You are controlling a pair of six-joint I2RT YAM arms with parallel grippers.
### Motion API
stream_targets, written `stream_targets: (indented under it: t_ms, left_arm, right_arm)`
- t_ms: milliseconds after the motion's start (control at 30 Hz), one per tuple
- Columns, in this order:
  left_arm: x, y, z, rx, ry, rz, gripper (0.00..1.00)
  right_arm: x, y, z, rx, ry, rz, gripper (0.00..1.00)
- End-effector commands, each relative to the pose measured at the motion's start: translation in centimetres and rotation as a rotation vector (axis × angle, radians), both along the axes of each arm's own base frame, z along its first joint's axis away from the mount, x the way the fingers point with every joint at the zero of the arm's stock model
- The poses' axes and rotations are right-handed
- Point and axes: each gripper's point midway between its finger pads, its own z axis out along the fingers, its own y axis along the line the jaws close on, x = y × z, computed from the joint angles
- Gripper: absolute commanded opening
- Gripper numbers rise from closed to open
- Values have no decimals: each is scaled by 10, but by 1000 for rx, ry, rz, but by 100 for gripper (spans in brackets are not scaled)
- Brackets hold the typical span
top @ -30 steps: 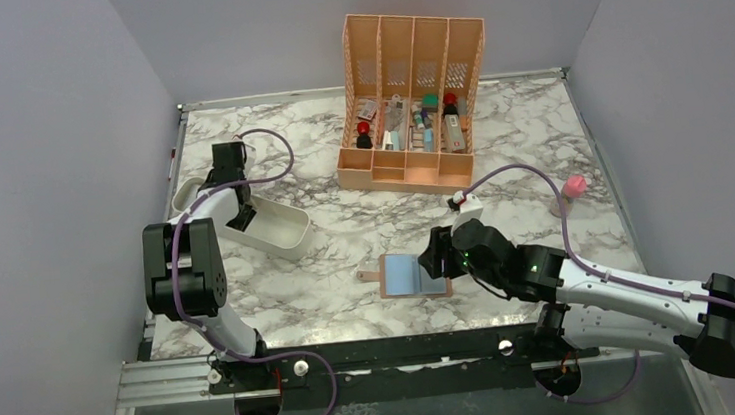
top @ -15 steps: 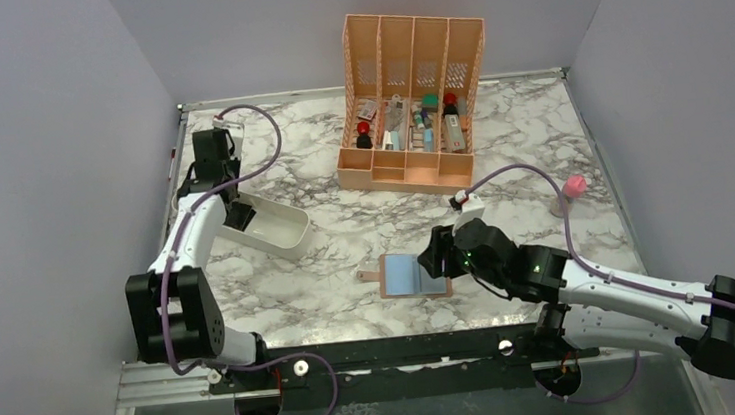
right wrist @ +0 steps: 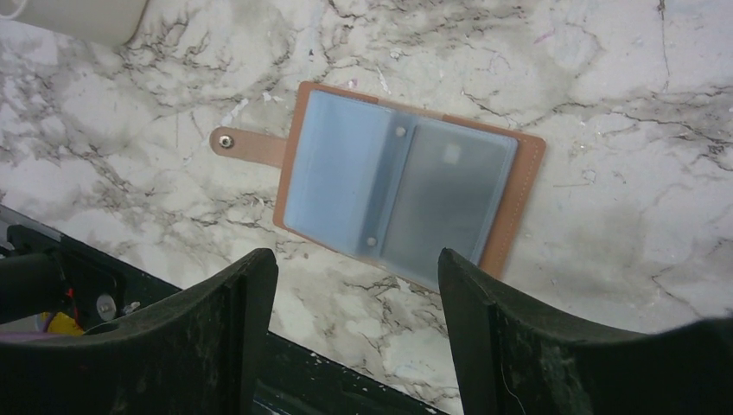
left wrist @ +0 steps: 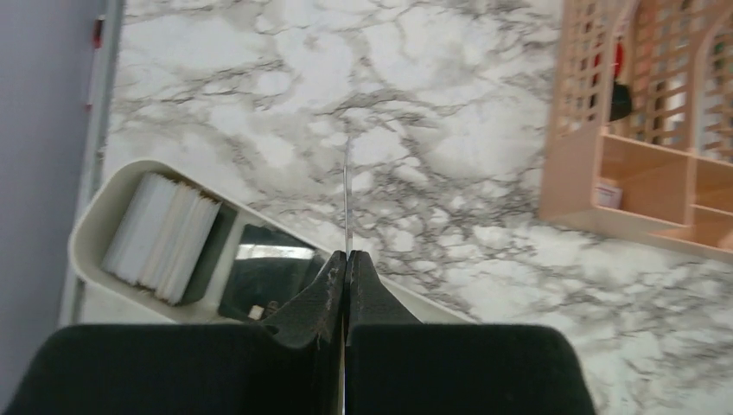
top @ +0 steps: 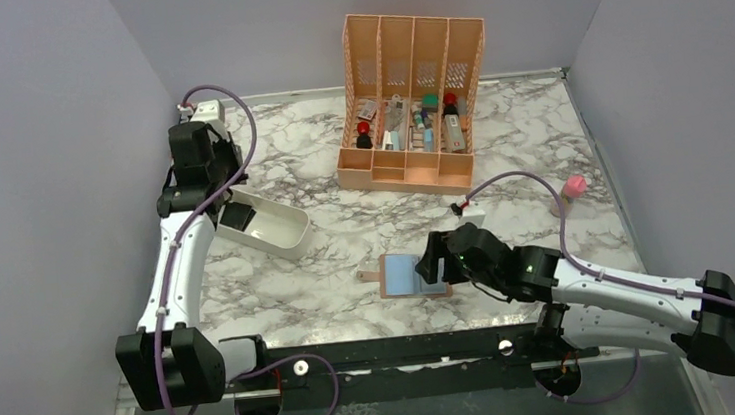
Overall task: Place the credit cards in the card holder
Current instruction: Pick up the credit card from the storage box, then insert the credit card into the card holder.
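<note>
The card holder [top: 412, 275] lies open on the marble near the front edge, brown outside and light blue inside [right wrist: 406, 199], its snap tab [right wrist: 246, 145] pointing left. My right gripper [top: 435, 260] hovers over its right side, open and holding nothing [right wrist: 354, 259]. My left gripper [top: 221, 180] is raised over the white tray [top: 280, 233] at the left and is shut [left wrist: 347, 255] on a thin credit card [left wrist: 347, 199], seen edge-on and sticking out past the fingertips. A stack of white cards [left wrist: 164, 238] stands in the tray's left end.
A tall peach organizer [top: 415, 103] with small items stands at the back centre, its corner [left wrist: 605, 164] in the left wrist view. A small pink object [top: 573, 188] stands at the right. A dark insert [left wrist: 259, 277] sits in the tray beside the cards.
My left gripper closed on a card and lifted up and back out of the tray. The right gripper's jaws opened wider over the card holder.
</note>
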Motion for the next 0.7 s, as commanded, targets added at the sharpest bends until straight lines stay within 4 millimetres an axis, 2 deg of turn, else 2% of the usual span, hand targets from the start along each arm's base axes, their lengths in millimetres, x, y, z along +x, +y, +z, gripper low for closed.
stream_targets:
  t_ms: [0, 133, 300, 400, 533, 667]
  left_arm:
    - [-9, -56, 38, -286, -68, -164, 0]
    - [-23, -93, 45, -484, -75, -294, 0]
    - [-41, -122, 45, -646, -76, -348, 0]
    - [-55, -142, 42, -698, -65, -383, 0]
    - [-76, -182, 37, -724, -34, -458, 0]
    - [-92, -212, 31, -765, 8, -510, 0]
  right_arm:
    - [-3, -12, -16, -33, 64, -76, 75]
    - [-2, -13, -21, -53, 92, -109, 86]
    - [1, -20, -20, -84, 109, -171, 90]
    - [5, -24, -19, -110, 83, -179, 91]
    - [12, -27, -10, -159, 29, -148, 91]
    - [18, -27, -12, -209, 22, -151, 91]
